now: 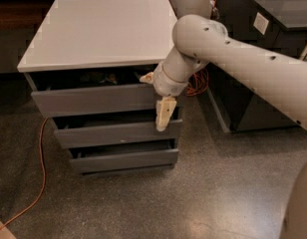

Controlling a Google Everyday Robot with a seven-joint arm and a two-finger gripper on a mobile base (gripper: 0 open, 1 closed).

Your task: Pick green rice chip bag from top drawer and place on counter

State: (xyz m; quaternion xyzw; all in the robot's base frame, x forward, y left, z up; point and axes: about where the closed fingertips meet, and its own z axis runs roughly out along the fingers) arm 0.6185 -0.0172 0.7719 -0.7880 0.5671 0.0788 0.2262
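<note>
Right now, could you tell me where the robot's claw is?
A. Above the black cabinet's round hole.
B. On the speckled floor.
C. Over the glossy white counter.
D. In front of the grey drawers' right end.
D: the claw hangs in front of the right end of the grey wood-grain top drawer, below the glossy white counter.

An orange cable (41,151) trails over the speckled floor (203,198) left of the two shallower drawers (118,133). My gripper (162,111) hangs at their upper right corner, with a black cabinet (253,83) beyond.
</note>
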